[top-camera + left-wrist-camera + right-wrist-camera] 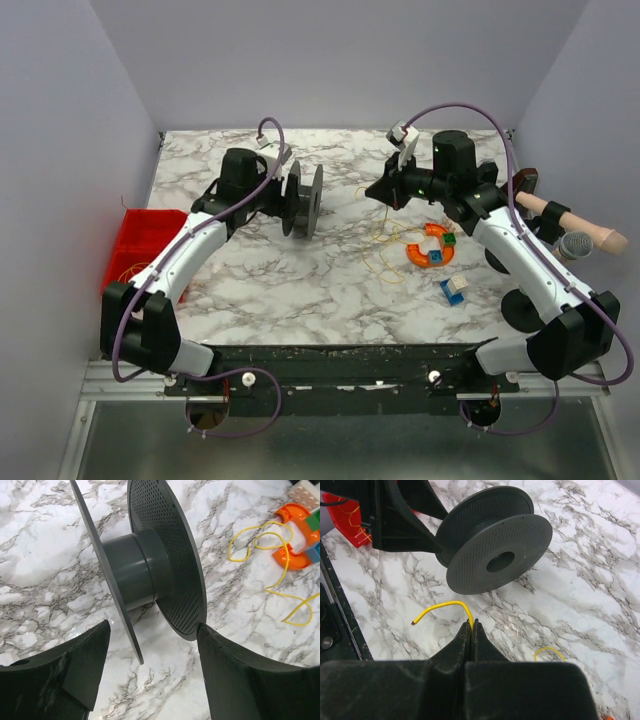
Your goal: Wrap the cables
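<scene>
The yellow cable lies in loose loops on the marble table, left of an orange toy. My right gripper is shut on one end of the cable; a short curved tail sticks out to the left of the tips. In the top view the right gripper is right of a dark grey spool. The spool is empty and stands on its rims. My left gripper is open, with the rims of the spool between its fingers. The cable loops show at the right of that view.
An orange toy with coloured blocks sits by the loops, and a blue-and-white block nearer the front. A red bin stands at the table's left edge. A wooden roller and a grey round object are at the right.
</scene>
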Motion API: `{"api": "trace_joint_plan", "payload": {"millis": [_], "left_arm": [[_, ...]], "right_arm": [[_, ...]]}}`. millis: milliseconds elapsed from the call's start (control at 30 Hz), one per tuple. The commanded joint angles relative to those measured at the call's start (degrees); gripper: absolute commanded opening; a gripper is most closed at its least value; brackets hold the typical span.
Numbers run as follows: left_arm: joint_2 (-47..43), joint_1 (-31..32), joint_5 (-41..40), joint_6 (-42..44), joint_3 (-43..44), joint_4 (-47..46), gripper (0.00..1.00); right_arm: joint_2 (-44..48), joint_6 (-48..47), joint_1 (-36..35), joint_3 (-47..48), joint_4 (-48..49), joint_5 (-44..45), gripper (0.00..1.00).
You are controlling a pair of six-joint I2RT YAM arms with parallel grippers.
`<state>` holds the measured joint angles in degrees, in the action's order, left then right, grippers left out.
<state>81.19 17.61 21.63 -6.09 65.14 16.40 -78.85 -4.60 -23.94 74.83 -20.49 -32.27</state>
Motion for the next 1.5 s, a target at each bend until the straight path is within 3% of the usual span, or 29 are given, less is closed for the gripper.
{"api": "trace_joint_plan", "payload": {"millis": [0, 167, 367, 467, 533, 700, 967, 1167, 1467], "left_arm": [[1.16, 2.69, -11.50, 3.53, 1.74, -0.76, 0.72], [2.39, 3.57, -16.87, 4.86, 1.74, -2.07, 0.42], [5.47, 4.19, -17.76, 5.82, 2.97, -2.43, 0.19], [5.56, 4.45, -17.06, 5.82, 2.53, -2.60, 0.13], [5.39, 4.54, -16.88, 5.82, 2.18, -2.69, 0.01], [1.35, 4.54, -5.84, 12.05, 1.13, -0.15, 0.00], [-2.43, 4.54, 8.68, 25.85, 3.94, 17.77, 0.00], [-3.32, 4.54, 11.07, 27.71, 1.48, 19.54, 0.00], [-4.11, 4.54, 10.37, 27.53, 1.04, 18.05, 0.00]], "right_arm": [[0.98, -0.15, -0.05, -1.35, 0.19, -1.13, 0.01], [2.21, -0.15, -0.14, -2.40, 0.54, -0.95, 0.01], [2.73, 0.03, -0.05, -3.37, 0.80, -1.21, 0.01], [3.44, -0.23, -0.14, -3.99, 0.72, -0.69, 0.01], [3.79, -0.41, -0.05, -4.16, 0.72, -0.42, 0.01], [4.40, -1.46, -0.14, -4.08, 0.37, -0.16, 0.01], [6.25, -7.61, -0.14, -2.67, -1.92, 4.06, 0.01], [6.43, -14.72, -0.49, -3.63, 0.44, 5.55, 0.01], [2.66, -36.42, -1.63, -2.33, 10.91, 0.91, 0.01]]}}
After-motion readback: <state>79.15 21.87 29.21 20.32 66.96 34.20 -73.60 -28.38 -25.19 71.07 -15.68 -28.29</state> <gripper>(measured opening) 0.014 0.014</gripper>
